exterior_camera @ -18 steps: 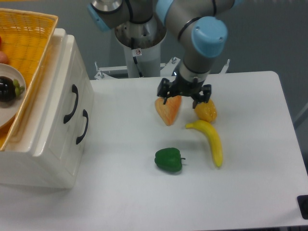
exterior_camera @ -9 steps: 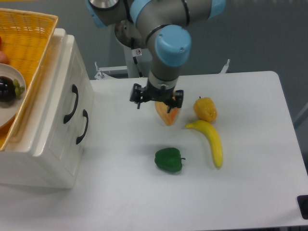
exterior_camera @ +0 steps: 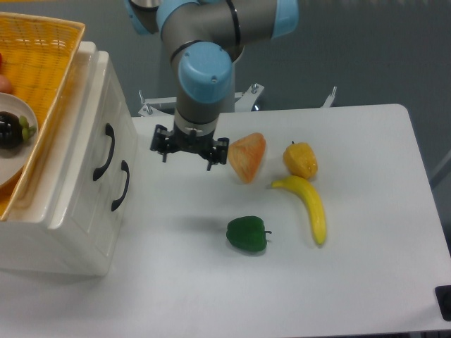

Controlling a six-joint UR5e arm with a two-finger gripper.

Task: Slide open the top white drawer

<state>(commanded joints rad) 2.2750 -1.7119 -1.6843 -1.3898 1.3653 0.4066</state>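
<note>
Top white drawer (exterior_camera: 99, 151), the upper glossy cream-white drawer with a curved black handle (exterior_camera: 103, 152), sits at left in the cream-white cabinet (exterior_camera: 74, 232), front facing right toward the white table (exterior_camera: 352, 282), long axis running near-far, above the matching lower drawer (exterior_camera: 116, 190); no readable writing. Black two-finger gripper (exterior_camera: 189, 150) hangs over the table just right of the handle, fingers spread, holding nothing. Right of it lie an orange fruit wedge (exterior_camera: 247, 157), yellow-orange pepper (exterior_camera: 301, 160), yellow banana (exterior_camera: 309, 206) and green bell pepper (exterior_camera: 247, 234); a yellow wicker basket (exterior_camera: 35, 77) sits on the cabinet.

- bare white table (exterior_camera: 176, 211) lies between the gripper (exterior_camera: 189, 150) and the top white drawer (exterior_camera: 99, 141); nothing stands in that gap.
- an orange fruit wedge (exterior_camera: 247, 156) sits just right of the gripper.
- a yellow pepper (exterior_camera: 301, 160), banana (exterior_camera: 308, 205) and green pepper (exterior_camera: 247, 234) lie farther right, away from the drawer fronts.
</note>
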